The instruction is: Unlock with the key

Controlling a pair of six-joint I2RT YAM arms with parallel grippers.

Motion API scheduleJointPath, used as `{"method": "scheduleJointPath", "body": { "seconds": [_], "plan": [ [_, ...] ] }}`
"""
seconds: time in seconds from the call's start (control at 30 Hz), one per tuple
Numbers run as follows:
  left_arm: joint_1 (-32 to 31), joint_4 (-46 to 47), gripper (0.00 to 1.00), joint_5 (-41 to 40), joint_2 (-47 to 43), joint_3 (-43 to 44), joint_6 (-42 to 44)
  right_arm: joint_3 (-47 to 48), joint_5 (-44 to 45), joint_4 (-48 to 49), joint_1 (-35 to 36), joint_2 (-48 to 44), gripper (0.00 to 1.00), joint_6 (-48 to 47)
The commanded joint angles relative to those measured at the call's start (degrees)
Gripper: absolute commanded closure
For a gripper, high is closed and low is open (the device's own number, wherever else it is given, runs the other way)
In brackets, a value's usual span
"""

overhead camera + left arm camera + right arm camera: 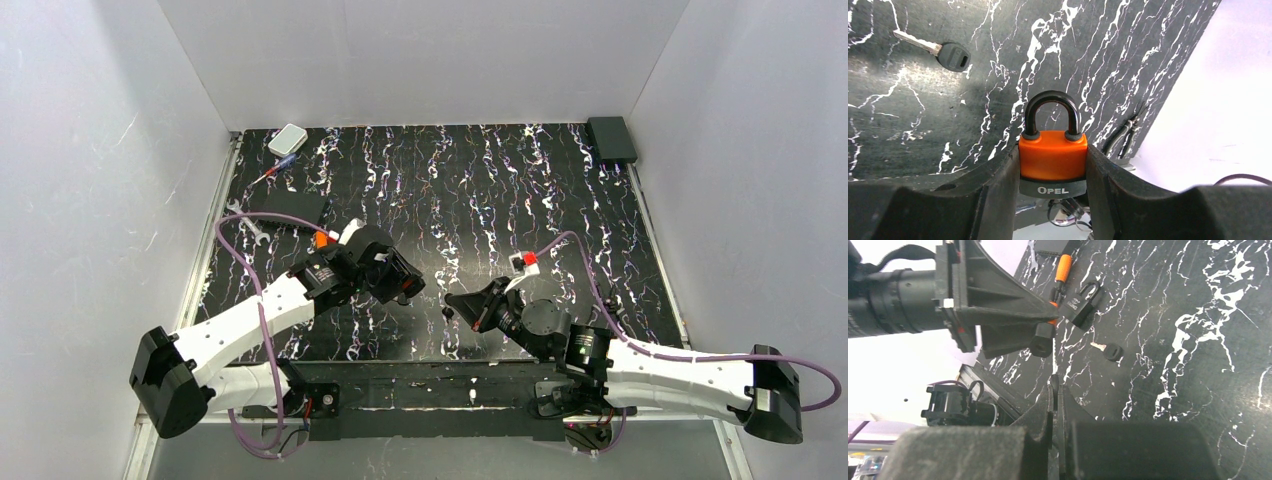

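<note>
Near gripped padlock [1053,155], loose key [950,54], distant wrench [245,221]

In your left wrist view, the padlock [1053,155] has both flanks tucked behind the fingers [998,195] of the left gripper [1053,172] and its underside turned away, so you can't see a keyhole. From above, that gripper covers the lock almost wholly, and the key [449,313] is a mere dark speck (blade unreadable). Your right wrist view hides part of the lock's body behind one finger.

Bright even light; white wall [1228,100] overexposed in wrist views; glare on tabletop [898,100]; blurred foreground.
</note>
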Motion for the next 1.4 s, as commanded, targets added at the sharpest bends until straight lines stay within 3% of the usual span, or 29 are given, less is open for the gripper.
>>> {"method": "scheduleJointPath", "body": {
  "seconds": [0.0, 0.6, 1.37],
  "plan": [
    [0.8, 6.0, 1.0, 2.5, -1.9, -2.6, -5.5, -0.1, -1.2, 5.8, 0.0, 0.1, 0.99, 0.5],
    [1.7, 16.8, 1.0, 7.6, 0.1, -7.0, -12.4, -0.9, -3.3, 7.7, 0.1, 3.4, 0.99, 0.2],
    [1.7, 17.5, 1.0, 10.0, 1.6, -6.2, -11.5, 0.5, 0.6, 7.9, 0.1, 6.3, 0.99, -1.9]
  ]
}}
